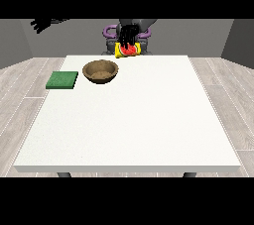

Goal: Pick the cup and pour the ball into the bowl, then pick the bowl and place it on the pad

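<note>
Yellow-red cup (128, 50) in hand (127, 34), brown bowl (100, 71), green pad (62, 80)

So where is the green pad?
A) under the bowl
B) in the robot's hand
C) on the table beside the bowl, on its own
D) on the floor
C: the green pad lies flat on the white table near its edge at the view's left, next to the brown bowl and apart from it, with no hand on it.

One robot hand (128, 35) curls downward at centre; the other robot hand (42, 24) spreads open, raised far left.
</note>
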`<control>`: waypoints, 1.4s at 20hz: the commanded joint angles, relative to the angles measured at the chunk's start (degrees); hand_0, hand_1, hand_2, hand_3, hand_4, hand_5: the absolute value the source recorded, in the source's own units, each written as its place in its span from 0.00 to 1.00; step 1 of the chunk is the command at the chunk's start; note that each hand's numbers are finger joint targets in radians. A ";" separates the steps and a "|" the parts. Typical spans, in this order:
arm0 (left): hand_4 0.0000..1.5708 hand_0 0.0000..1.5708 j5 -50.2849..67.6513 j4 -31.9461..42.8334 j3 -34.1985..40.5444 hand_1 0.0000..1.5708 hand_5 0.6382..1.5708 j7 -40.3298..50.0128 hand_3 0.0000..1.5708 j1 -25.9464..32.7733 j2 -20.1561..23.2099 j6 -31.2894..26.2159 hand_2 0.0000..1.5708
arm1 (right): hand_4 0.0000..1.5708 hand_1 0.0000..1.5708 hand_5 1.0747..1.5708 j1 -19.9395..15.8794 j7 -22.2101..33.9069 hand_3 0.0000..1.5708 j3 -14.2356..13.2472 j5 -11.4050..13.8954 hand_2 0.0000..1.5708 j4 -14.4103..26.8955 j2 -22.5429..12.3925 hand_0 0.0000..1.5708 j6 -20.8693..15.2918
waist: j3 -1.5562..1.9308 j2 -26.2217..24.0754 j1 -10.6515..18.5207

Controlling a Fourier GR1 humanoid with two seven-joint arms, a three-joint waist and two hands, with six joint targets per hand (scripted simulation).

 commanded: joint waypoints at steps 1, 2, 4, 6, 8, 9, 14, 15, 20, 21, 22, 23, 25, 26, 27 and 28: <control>0.27 0.49 -5.89 1.23 -0.57 0.49 0.94 2.83 0.94 -0.84 1.42 -0.67 1.00 | 0.28 0.00 1.00 0.31 0.03 0.28 -0.07 -1.35 0.00 -1.06 -0.20 0.00 1.70 | -0.05 1.49 -1.44; 0.36 0.57 -6.88 0.14 -0.95 0.57 0.97 3.11 0.96 -4.07 -0.52 -2.85 1.00 | 0.28 0.00 1.00 -2.58 -1.03 0.27 -1.58 -0.80 0.00 1.73 -2.56 0.00 1.01 | -0.03 4.60 0.74; 0.32 0.34 -6.75 0.64 0.16 0.34 0.97 0.71 1.00 -1.78 1.07 -3.54 0.92 | 0.28 0.00 1.00 -1.10 -1.01 0.27 2.65 0.95 0.00 -2.91 3.85 0.00 -2.37 | -0.06 3.20 -1.26; 0.32 0.00 -8.61 -2.85 -3.59 0.00 0.97 3.44 0.96 1.12 -1.32 -7.27 0.41 | 0.28 0.00 1.00 -1.76 0.10 0.24 0.53 -0.89 0.00 0.19 0.89 0.00 -0.24 | -0.05 1.55 -0.53; 0.41 0.00 -9.91 -0.51 -1.46 0.00 0.99 0.04 0.98 -2.56 -0.63 -7.10 0.59 | 0.29 0.00 1.00 -3.88 1.35 0.24 0.90 -1.55 0.00 -1.51 1.18 0.00 -1.05 | -0.06 4.39 -1.76; 0.50 0.00 -10.69 -3.70 -4.00 0.00 1.00 2.38 0.99 -0.23 -1.34 -8.89 0.70 | 0.29 0.00 1.00 -1.98 -2.10 0.22 0.65 -0.58 0.00 0.96 1.03 0.00 0.47 | -0.04 4.42 -1.09; 0.62 0.00 -14.86 -1.88 -7.89 0.00 1.00 -1.61 1.00 -2.60 -1.36 -16.57 0.95 | 0.30 0.00 1.00 -3.58 1.20 0.19 1.09 -1.26 0.00 -0.11 1.45 0.00 -1.22 | 0.00 2.41 -1.50; 0.71 0.29 -19.25 1.93 -11.34 0.29 0.98 -2.40 1.00 -4.56 1.25 -18.96 1.00 | 0.30 0.00 1.00 -2.25 0.67 0.20 2.30 -0.38 0.00 -1.01 1.80 0.00 -0.26 | 0.10 1.28 -2.94; 0.80 0.96 -22.71 0.91 -13.24 0.96 0.93 -5.06 1.00 -5.24 -0.44 -24.61 1.00 | 0.30 0.00 1.00 -3.21 1.45 0.17 0.57 -1.63 0.00 0.54 1.61 0.00 -1.91 | -0.02 0.43 -0.07; 0.80 0.96 -23.56 -0.23 -12.82 0.96 0.94 -5.40 1.00 -5.19 0.57 -24.17 1.00 | 0.30 0.00 1.00 -0.74 -1.61 0.19 -0.66 -1.55 0.00 2.05 0.29 0.00 0.30 | -0.02 1.31 0.47; 0.80 0.96 -24.79 0.56 -12.42 0.96 0.94 -3.38 1.00 -4.65 -0.75 -25.11 1.00 | 0.30 0.00 1.00 -1.49 -0.31 0.20 0.01 -2.03 0.00 0.41 0.37 0.00 0.50 | -0.04 1.53 -1.20; 0.80 0.96 -25.42 1.01 -11.77 0.96 0.93 -3.03 1.00 -5.14 -0.53 -25.63 1.00 | 0.30 0.00 1.00 -0.75 -1.39 0.18 -0.22 -2.46 0.00 0.13 0.21 0.00 1.72 | -0.04 2.33 -2.24; 0.81 0.97 -25.98 -0.55 -10.95 0.97 0.93 -5.79 1.00 -6.18 3.27 -23.11 1.00 | 0.29 0.00 1.00 -1.27 -3.03 0.18 -1.53 -2.48 0.00 2.13 -1.37 0.00 2.38 | -0.03 5.44 -0.60; 0.81 0.97 -26.81 -2.38 -11.12 0.97 0.93 -5.84 1.00 -4.67 1.01 -25.41 1.00 | 0.30 0.00 1.00 -0.87 -3.79 0.19 -0.44 -1.68 0.00 2.23 0.90 0.00 0.95 | -0.04 3.29 1.06; 0.81 0.97 -26.46 -2.67 -10.44 0.97 0.92 -7.06 1.00 -5.50 -0.57 -28.32 1.00 | 0.31 0.00 1.00 -0.08 -1.30 0.19 1.43 -1.07 0.00 1.15 1.86 0.00 0.68 | -0.05 1.27 -0.25; 0.82 0.96 -27.47 -0.82 -9.42 0.96 0.91 -7.17 1.00 -4.79 3.69 -24.20 1.00 | 0.32 0.00 1.00 -2.34 1.53 0.19 1.66 -2.24 0.00 -1.76 1.98 0.00 -0.78 | -0.07 2.33 -1.63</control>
